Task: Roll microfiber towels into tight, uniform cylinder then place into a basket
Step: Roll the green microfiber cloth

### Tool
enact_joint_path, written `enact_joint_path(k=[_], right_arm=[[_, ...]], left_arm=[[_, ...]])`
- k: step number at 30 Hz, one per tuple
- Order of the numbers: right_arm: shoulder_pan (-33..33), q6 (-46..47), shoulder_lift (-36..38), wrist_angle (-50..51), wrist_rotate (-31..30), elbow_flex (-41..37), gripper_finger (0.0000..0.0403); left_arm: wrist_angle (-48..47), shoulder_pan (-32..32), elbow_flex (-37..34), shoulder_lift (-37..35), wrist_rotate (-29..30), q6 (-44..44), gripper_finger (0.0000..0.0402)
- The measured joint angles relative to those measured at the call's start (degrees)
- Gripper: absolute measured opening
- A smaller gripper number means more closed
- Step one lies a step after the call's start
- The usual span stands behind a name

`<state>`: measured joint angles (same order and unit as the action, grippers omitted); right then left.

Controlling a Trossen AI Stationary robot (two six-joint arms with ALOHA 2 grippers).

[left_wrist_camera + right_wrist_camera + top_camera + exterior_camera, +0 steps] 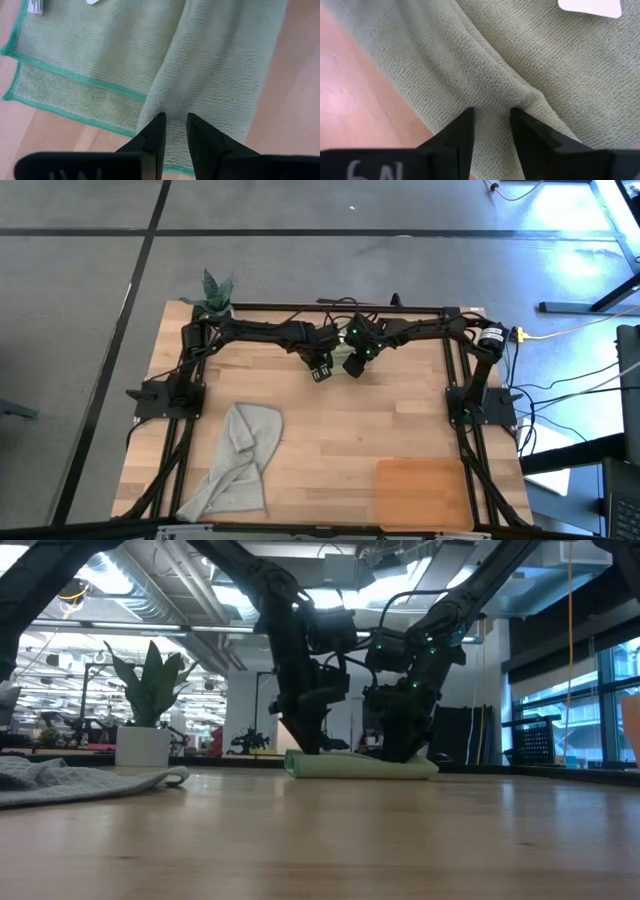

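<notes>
The sage green towel [360, 765] lies partly rolled at the far middle of the table, its rolled part [215, 65] next to a flat part [85, 60] with teal edging and a white tag [35, 5]. My left gripper [175, 122] and my right gripper [492, 117] both point down on it, side by side, each shut on cloth. In the high view they [322, 372] [357, 363] hide most of the towel. The light grey towel [235, 460] lies crumpled at the near left. The orange-brown basket [420, 495] sits at the near right. My left gripper pinches a ridge of the green towel's rolled part [175, 107] between its two fingers, near one end of the roll, coming from above. The towel rests on the table. My right gripper pinches a puckered ridge of the green towel [492, 102] between its two fingers from above, near the other end; the cloth gathers into creases at the fingers. The towel rests on the table.
A white plant pot [215, 300] stands at the far left corner. Black frame rails run along the table's left, right and far sides [470, 410]. Bare wood [360, 430] lies between the green towel and the basket.
</notes>
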<state>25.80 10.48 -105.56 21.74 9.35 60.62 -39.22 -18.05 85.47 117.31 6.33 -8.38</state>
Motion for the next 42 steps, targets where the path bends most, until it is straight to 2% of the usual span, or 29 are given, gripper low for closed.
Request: enact_joint_path(k=[11,21,25,33,38,42], right_arm=[[-0.1,-0.2,0.8,3.5,0.8,3.1,0.0130],[-0.1,-3.1,1.3,14.0,0.7,10.6,0.0130],[-0.1,-3.3,1.3,17.4,-3.3,13.6,0.0130],[-0.1,-5.0,1.4,20.9,-3.7,18.3,0.0130],[-0.1,-6.7,2.1,23.6,-4.0,18.5,0.0130],[-0.2,-7.2,4.5,26.0,-6.8,18.5,0.0130]], left_arm=[[0.2,-0.3,0.0,0.4,0.0,1.9,0.0067],[-1.1,-0.2,0.0,-0.6,0.0,1.5,0.0067],[-1.9,-0.2,0.0,-2.4,0.0,1.5,0.0067],[-4.9,-0.8,0.0,-7.1,0.9,1.5,0.0067],[-9.0,-0.9,0.0,-10.3,4.9,1.5,0.0067],[-11.6,-0.9,0.0,-14.0,8.4,1.4,0.0067]])
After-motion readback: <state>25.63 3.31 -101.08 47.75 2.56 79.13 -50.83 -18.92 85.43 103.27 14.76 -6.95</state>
